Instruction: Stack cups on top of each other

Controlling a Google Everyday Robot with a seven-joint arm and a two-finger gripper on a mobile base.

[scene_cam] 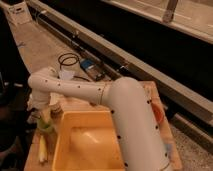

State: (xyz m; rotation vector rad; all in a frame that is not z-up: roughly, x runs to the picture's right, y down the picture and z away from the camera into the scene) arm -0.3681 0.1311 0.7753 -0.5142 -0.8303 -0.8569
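Note:
A pale green cup (45, 126) sits at the left edge of the wooden table (90, 104), just left of the yellow tub. A white/cream cup (55, 104) stands right behind it, partly hidden by my arm. My gripper (44, 116) hangs down from the white wrist, directly over the green cup and at its rim, close beside the white cup. Whether it touches the green cup is hidden.
A big yellow tub (87, 145) fills the table's front. An orange-red bowl (158, 114) peeks out right of my arm. A pale long object (42, 148) lies left of the tub. A black cable coil (67, 61) and a blue object (90, 68) lie on the floor behind.

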